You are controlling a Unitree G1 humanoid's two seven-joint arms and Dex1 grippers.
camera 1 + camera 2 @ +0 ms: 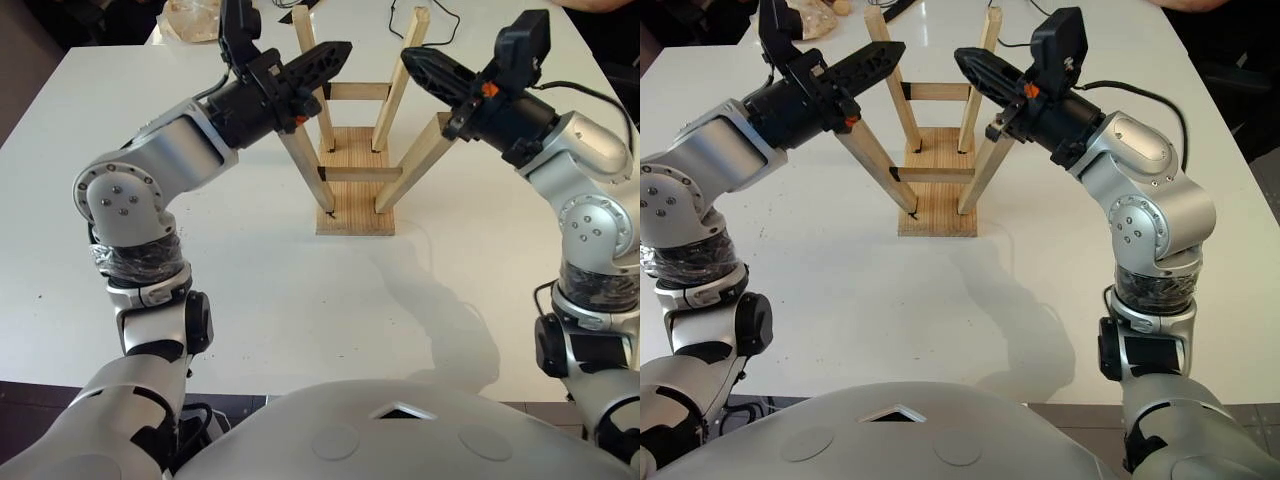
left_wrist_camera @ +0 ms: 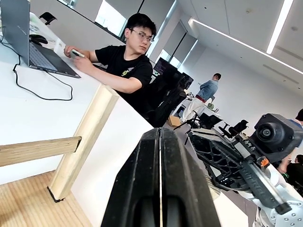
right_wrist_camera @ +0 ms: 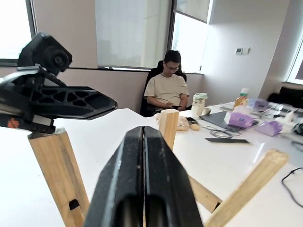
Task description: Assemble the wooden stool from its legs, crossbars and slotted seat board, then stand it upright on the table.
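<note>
The wooden stool stands upside down, its slotted seat board (image 1: 355, 212) flat on the white table (image 1: 250, 290) and its legs pointing up. Crossbars (image 1: 358, 92) (image 1: 350, 173) join the legs. My left gripper (image 1: 335, 55) is shut and empty, hovering just over the top end of the near-left leg (image 1: 303, 160). My right gripper (image 1: 415, 60) is shut and empty too, above the near-right leg (image 1: 415, 165). The two tips face each other between the legs, apart. In the left wrist view its shut fingers (image 2: 142, 189) lie beside a far leg (image 2: 83, 142).
A laptop (image 2: 33, 47) with a cable lies on the table beyond the stool. A bag (image 1: 190, 18) and black cables (image 1: 440, 20) sit at the far edge. Bare tabletop lies in front of the stool.
</note>
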